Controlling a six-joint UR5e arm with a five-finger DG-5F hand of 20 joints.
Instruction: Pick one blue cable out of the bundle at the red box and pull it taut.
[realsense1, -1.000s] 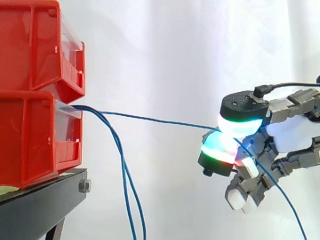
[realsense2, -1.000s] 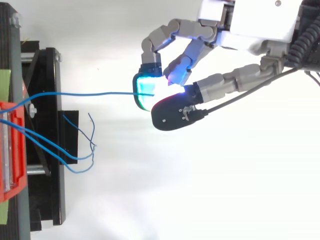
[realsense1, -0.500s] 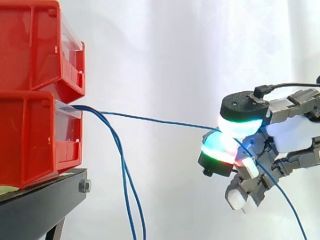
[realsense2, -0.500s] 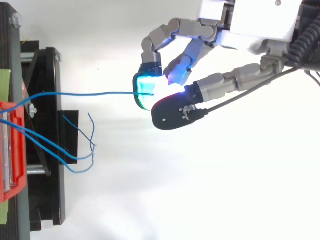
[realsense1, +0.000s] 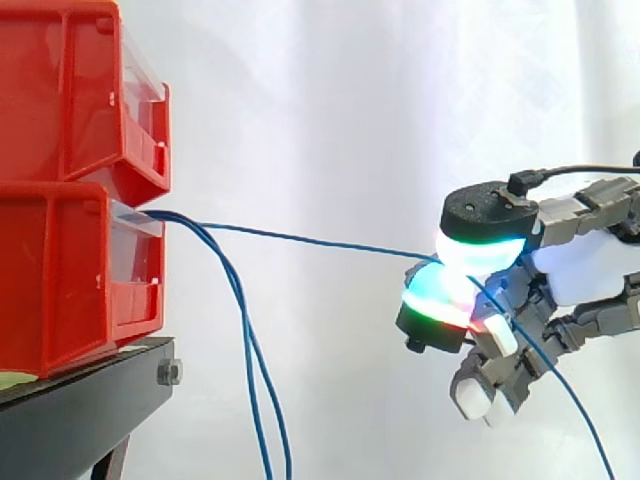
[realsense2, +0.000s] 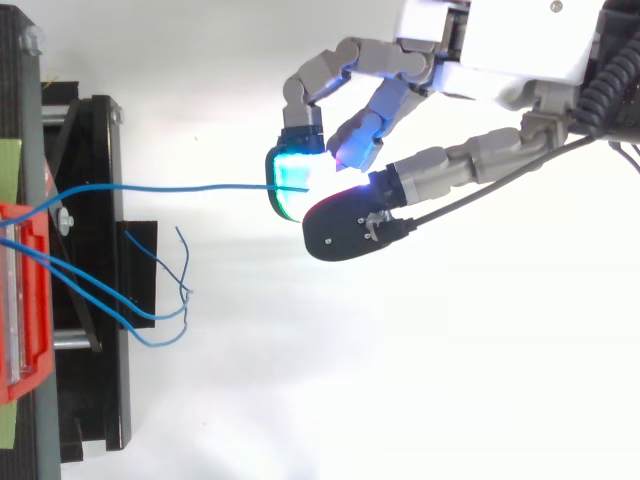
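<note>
**Side and top views.** The hand (realsense1: 590, 265) is pinching one blue cable (realsense1: 300, 238) between two glowing fingers (realsense1: 478, 248), well apart from the lower red box (realsense1: 60, 270) where the cable is emerging. Selection is done. The strand is spanning almost straight with a slight sag, so final tensioning probably remains. The other cables (realsense1: 255, 400) are hanging slack beside the black stand (realsense1: 80, 410). Against the earlier frames, nothing is shifting.

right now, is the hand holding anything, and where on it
One blue cable, pinched between the hand's glowing pads partway along its length, its free tail hanging below.
</note>
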